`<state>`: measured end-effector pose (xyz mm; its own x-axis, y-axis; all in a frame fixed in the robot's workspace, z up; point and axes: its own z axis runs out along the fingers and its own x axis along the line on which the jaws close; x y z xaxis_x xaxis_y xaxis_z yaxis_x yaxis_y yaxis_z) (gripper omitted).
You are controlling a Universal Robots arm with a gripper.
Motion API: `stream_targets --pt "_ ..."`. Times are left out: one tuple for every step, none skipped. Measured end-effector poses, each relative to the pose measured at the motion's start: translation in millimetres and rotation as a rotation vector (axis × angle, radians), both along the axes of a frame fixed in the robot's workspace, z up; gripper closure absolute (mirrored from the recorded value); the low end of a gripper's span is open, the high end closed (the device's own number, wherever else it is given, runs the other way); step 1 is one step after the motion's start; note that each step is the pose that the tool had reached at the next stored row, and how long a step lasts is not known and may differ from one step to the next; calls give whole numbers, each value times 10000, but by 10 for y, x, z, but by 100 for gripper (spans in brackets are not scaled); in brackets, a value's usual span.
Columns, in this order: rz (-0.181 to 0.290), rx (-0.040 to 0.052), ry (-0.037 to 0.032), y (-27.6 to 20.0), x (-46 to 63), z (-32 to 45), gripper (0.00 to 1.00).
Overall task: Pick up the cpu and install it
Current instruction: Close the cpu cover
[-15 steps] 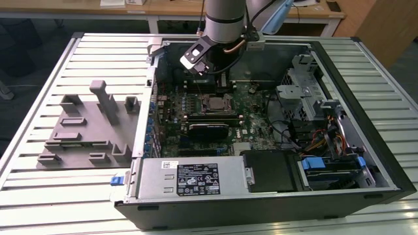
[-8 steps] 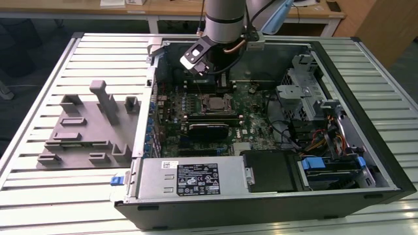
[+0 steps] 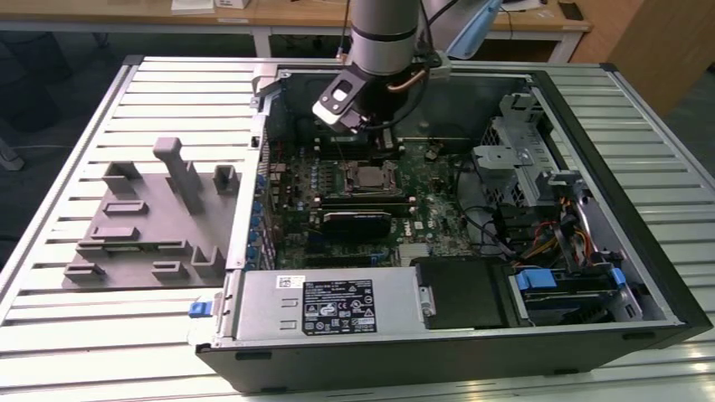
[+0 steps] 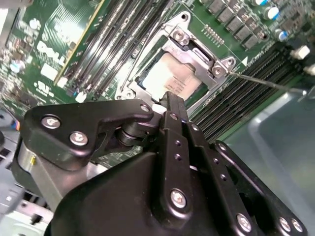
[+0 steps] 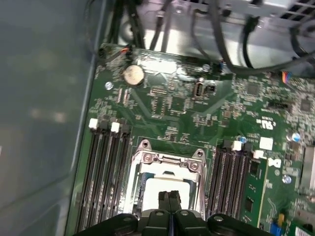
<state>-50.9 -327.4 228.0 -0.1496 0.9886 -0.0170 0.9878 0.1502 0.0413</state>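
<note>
Hovering at the socket frame [image 5: 170, 158], the hand [image 5: 170, 196] is noted clenched and empty above the seated cpu [image 5: 153, 189]; it could be unseated by skewed downward pressure.

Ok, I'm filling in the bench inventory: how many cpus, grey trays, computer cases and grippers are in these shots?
cpu: 1
grey tray: 1
computer case: 1
gripper: 1
Total: 4
</note>
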Motion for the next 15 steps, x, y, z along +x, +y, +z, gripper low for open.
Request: stream_targets --pt "180 0 0 0 0 -2 89" --pt "359 0 0 0 0 -3 89" --pt "540 0 0 0 0 -5 89" --pt "725 0 0 0 0 -6 89" --pt "905 -1 0 0 0 -7 89" --pt "1079 0 0 0 0 -9 89" --pt "1275 -1 0 0 0 -10 89" --pt "1455 0 0 0 -1 -11 89" --pt "1635 0 0 0 -1 -12 89" --pt "1815 0 0 0 -1 -12 89" --pt "1994 0 0 0 -1 -13 89" --pt "2175 0 0 0 -1 -14 89" --pt "2355 0 0 0 -1 -15 89" --pt "2539 0 0 0 -1 -16 89" --pt "2720 0 0 0 -1 -16 89"
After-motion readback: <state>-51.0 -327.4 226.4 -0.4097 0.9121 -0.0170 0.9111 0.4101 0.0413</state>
